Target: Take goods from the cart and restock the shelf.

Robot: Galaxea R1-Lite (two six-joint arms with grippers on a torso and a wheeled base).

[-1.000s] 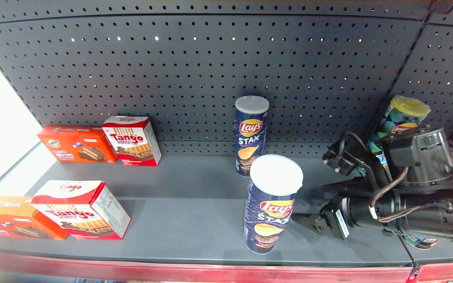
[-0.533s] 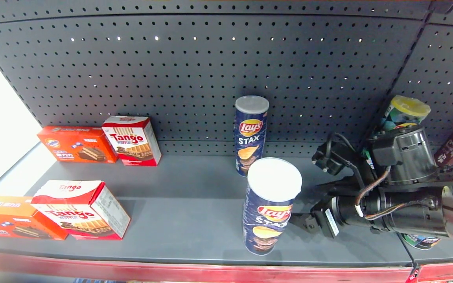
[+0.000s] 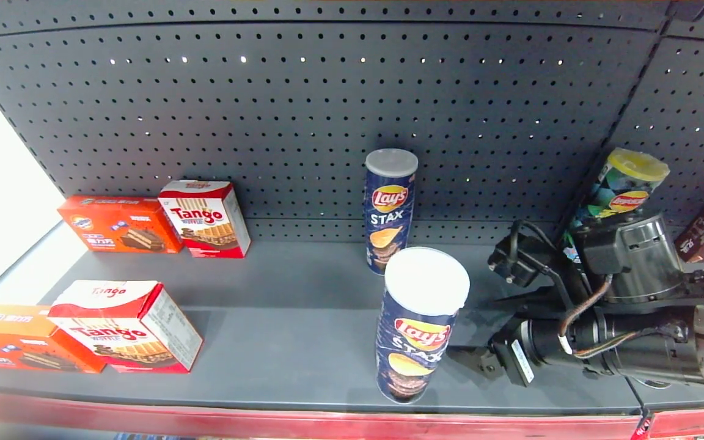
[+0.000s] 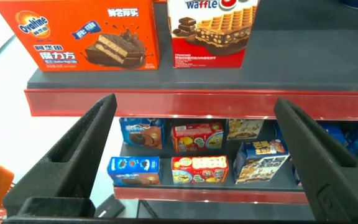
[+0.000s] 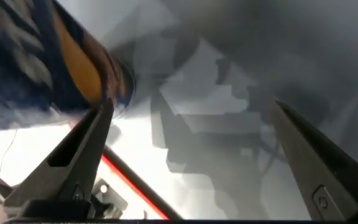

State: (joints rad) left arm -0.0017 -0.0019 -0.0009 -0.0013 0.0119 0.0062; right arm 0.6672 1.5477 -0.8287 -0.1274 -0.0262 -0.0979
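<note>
At the shelf's (image 3: 266, 342) front edge, the chip can (image 3: 422, 324) stands beside my right gripper (image 5: 191, 107), whose jaws gape empty. It looks light, stiff and slick, so I'd clamp mid-body. My left gripper (image 4: 194, 99) is open too.

Showing a black right arm (image 3: 621, 348) built of round tube-like segments, with a glossy dark grey joint housing (image 3: 645, 256) on top. Carrying a brown braided cable (image 3: 585, 304) looping along the side, and a small white label (image 3: 518, 362) near the wrist. Ending, on left gripper (image 4: 194, 155) and right gripper (image 5: 188, 162) alike, in matte black wedge-shaped fingers (image 4: 73, 158), with a round screw (image 4: 321, 198) near the base of one finger.
</note>
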